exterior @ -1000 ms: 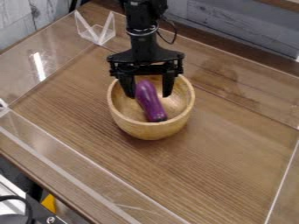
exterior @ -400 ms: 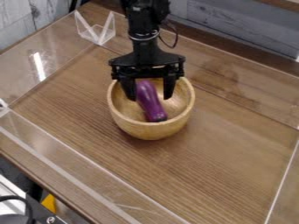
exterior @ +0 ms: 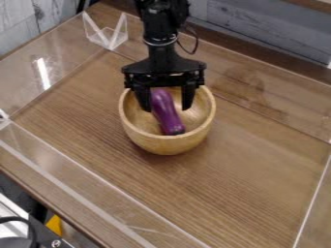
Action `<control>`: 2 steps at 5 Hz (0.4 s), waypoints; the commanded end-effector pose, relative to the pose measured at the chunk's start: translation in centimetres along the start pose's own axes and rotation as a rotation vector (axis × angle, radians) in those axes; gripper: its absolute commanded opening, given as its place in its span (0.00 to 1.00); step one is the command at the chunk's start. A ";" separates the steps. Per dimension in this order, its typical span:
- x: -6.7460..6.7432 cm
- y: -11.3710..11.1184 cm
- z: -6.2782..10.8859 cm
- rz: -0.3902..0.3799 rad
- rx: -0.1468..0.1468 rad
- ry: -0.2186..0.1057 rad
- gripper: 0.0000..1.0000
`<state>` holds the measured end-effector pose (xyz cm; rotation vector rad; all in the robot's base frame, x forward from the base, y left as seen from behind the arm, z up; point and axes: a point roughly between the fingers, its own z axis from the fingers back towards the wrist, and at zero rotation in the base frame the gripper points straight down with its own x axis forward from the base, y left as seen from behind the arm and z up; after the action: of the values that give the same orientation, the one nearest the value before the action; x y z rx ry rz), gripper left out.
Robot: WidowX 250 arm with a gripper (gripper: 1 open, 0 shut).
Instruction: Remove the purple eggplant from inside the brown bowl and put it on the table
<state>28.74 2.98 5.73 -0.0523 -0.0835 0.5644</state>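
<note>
The gripper (exterior: 165, 95) stands open over the bowl (exterior: 168, 140), its two fingers spread wide to either side of the eggplant's upper end. Compared with the earlier frames, next to nothing differs: the arm (exterior: 161, 34) hangs upright in about the same place, and the bowl sits where it sat on the table (exterior: 253, 184). The purple eggplant (exterior: 165, 111) still lies inside the bowl, its lower end pointing toward the near wall. Whether either finger touches it, I cannot tell.

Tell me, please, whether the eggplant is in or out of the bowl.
In: the eggplant lies inside the bowl, within its rim.
</note>
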 end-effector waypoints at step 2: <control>-0.2 -0.9 -0.1 -0.005 -0.012 -0.010 1.00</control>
<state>28.69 2.22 4.92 -0.0545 -0.0665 0.5637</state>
